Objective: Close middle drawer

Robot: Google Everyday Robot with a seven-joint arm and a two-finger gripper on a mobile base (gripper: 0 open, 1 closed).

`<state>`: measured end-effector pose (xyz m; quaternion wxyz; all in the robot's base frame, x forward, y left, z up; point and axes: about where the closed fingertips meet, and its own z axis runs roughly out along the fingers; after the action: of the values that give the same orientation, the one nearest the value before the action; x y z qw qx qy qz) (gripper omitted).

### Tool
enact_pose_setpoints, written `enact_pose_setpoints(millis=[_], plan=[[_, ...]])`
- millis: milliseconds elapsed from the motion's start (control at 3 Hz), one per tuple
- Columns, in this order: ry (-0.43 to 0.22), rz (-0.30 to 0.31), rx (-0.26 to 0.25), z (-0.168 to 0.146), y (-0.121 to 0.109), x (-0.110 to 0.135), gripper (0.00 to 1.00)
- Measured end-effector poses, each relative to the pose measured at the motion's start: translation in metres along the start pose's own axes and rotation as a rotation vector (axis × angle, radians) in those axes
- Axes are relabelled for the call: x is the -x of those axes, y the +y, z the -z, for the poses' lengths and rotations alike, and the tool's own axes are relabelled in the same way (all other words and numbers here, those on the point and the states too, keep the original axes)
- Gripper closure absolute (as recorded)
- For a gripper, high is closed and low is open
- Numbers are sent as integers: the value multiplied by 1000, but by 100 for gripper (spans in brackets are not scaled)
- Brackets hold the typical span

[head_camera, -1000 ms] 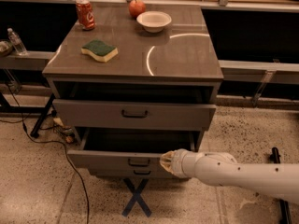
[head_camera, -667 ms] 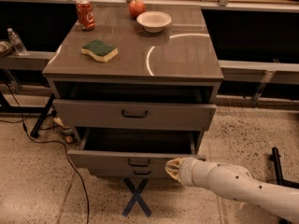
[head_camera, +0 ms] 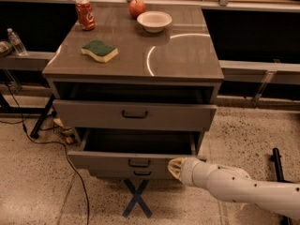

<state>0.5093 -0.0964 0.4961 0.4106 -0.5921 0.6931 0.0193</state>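
The middle drawer is the second grey drawer of the cabinet. It stands pulled out, its plain grey box open to view, with a small dark handle at the centre of its flat front. My gripper, at the end of the white arm, is at the right part of this drawer's front, touching it or very close to it. The arm reaches in from the lower right.
The top drawer is slightly out; the third drawer's handle peeks from below. On the cabinet top: a green-yellow sponge, a red can, a white bowl, an apple. A blue tape X and cables lie on the floor.
My gripper has shifted slightly right along the drawer front. The drawer looks about as far out as before.
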Motion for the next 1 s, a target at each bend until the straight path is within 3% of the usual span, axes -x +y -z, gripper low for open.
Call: enact_pose_setpoints(millis=[333, 667, 1000], plan=[[84, 18, -63, -21, -22, -26, 100], [173, 48, -42, -48, -24, -47, 100], [173, 47, -42, -48, -25, -47, 100]])
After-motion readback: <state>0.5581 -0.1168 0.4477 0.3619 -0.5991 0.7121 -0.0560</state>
